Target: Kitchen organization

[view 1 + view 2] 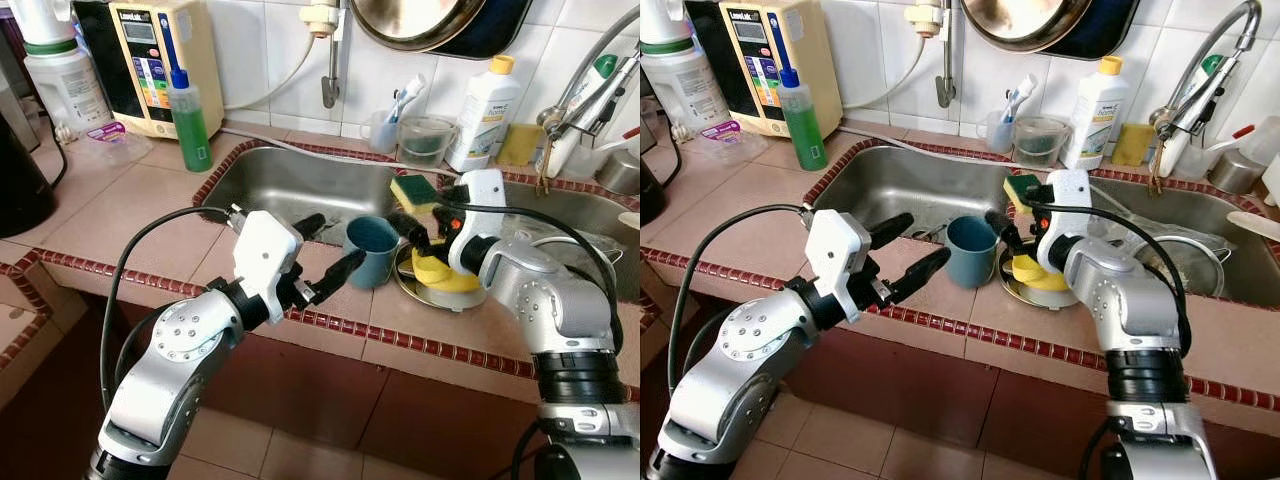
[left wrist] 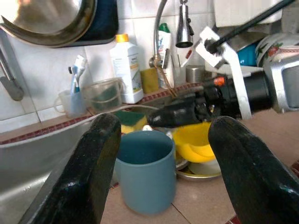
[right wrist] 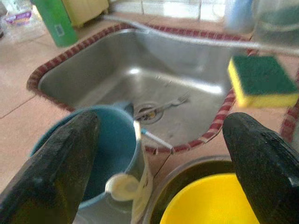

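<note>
A robot stands at a tiled kitchen counter (image 1: 130, 215) with a steel sink (image 1: 300, 180) ahead. A blue-grey mug (image 1: 372, 250) stands upright on the counter at the sink's near rim, at about 12 o'clock from the robot. Touching its right side is a metal plate (image 1: 1025, 291) holding a yellow bowl (image 1: 1040, 275).

The left gripper (image 1: 325, 255) hovers just beside the mug, at its 8 o'clock, fingers spread apart and grasping nothing. In the left wrist view the mug sits framed between the two fingers, so the gripper looks lined up to close on it. The right gripper (image 1: 1005, 232) hangs over the bowl and the mug's right edge, at the mug's 3 o'clock. Its fingers are also parted and empty in the right wrist view, probably placed to steady or lift the dishes.

A yellow and green sponge (image 1: 413, 189) rests on the rim dividing the two basins, at 1 o'clock. A green soap bottle (image 1: 187, 110) stands at 10 o'clock, and a white bottle (image 1: 483, 112) at 2 o'clock beside the tap (image 1: 1200, 75).

The right wrist view is blurred. A pale spoon-like item (image 3: 122, 185) leans at the mug's rim, but what it is cannot be told. The robot's right arm hides much of the plate and the second basin. The hanging pan (image 1: 420, 22) is cut off at the top.
</note>
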Tool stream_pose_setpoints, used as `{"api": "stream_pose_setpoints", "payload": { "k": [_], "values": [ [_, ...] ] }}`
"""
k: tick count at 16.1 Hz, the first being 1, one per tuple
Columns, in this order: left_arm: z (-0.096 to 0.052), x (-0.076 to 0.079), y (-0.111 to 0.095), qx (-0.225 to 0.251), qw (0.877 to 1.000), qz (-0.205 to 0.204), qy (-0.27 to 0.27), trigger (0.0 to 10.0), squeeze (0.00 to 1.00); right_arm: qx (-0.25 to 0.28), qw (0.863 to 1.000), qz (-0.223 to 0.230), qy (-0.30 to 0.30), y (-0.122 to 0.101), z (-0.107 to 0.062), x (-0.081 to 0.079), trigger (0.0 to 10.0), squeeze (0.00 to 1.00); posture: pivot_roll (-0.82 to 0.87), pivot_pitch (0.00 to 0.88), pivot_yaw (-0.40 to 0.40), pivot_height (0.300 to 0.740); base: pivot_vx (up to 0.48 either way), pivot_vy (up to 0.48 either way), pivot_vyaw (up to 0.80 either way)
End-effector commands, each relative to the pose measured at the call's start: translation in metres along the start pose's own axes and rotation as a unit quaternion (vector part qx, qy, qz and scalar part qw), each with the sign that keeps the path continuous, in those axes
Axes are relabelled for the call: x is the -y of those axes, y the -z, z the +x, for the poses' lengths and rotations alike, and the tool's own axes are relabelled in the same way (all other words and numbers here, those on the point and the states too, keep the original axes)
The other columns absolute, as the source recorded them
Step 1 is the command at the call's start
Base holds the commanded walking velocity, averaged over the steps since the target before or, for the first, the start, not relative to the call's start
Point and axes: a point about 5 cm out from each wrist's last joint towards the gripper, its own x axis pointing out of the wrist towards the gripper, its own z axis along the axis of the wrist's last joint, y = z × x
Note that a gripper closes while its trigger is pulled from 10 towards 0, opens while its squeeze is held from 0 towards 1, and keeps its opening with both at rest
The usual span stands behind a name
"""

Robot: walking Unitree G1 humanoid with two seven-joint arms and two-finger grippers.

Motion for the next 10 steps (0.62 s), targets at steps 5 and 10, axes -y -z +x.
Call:
{"api": "stream_pose_setpoints", "payload": {
  "k": [5, 10],
  "values": [
    [-0.0020, -0.0006, -0.0043, 0.007, 1.000, 0.001, -0.015, 10.0, 0.00, -0.016, 0.999, 0.013, -0.039, -0.0029, 0.0039, -0.0043, 4.9, 0.00, -0.10, 0.050, -0.027, 0.740, 0.000, 0.000, 0.00],
    [-0.0018, 0.0011, -0.0058, 0.012, 1.000, -0.006, -0.022, 10.0, 0.00, -0.023, 0.998, 0.022, -0.052, -0.0068, 0.0104, -0.0052, 2.7, 0.00, -0.09, 0.052, -0.033, 0.740, 0.000, 0.000, 0.00]
  ]
}}
